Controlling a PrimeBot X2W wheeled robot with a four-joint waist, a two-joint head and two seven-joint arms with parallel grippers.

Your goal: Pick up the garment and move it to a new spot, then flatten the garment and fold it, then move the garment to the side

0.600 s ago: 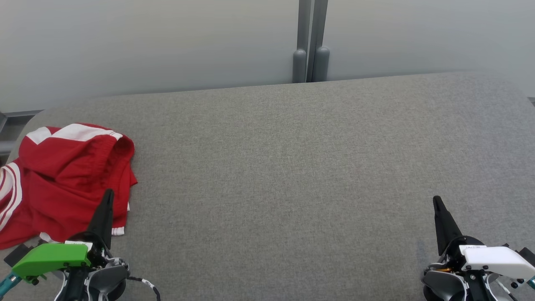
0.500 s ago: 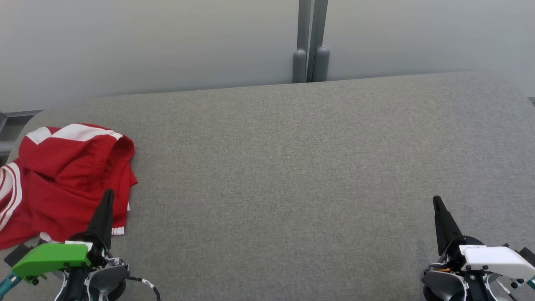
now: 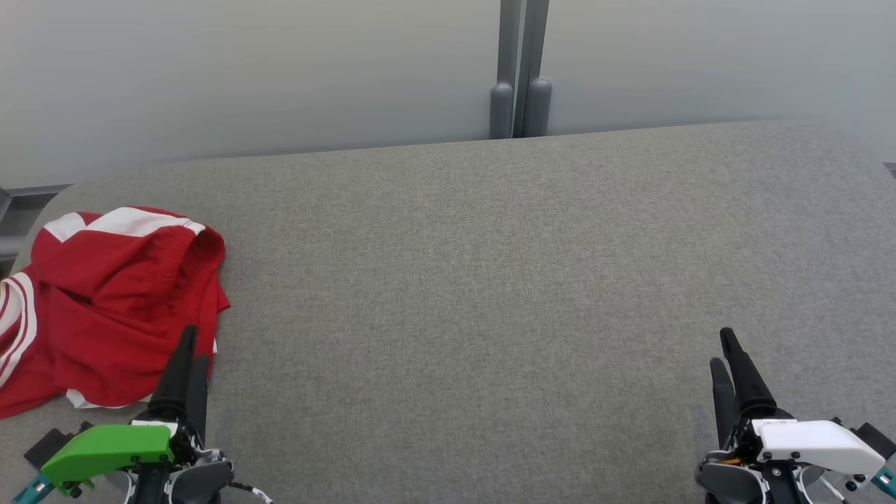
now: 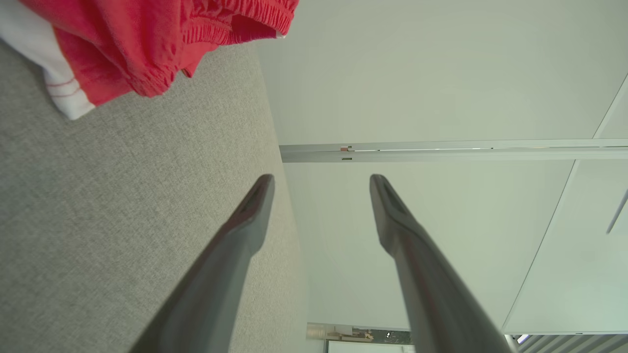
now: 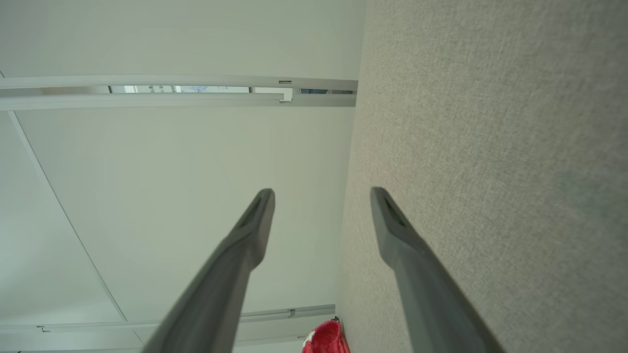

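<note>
Plainly the pick-up hasn't begun: the garment (image 3: 105,301) lies crumpled at the left edge of the head view, on the table (image 3: 490,280). My left gripper (image 3: 194,343) and right gripper (image 3: 721,346) both gape, empty. Next, I judge, the left must reach up-frame and pinch cloth.
</note>
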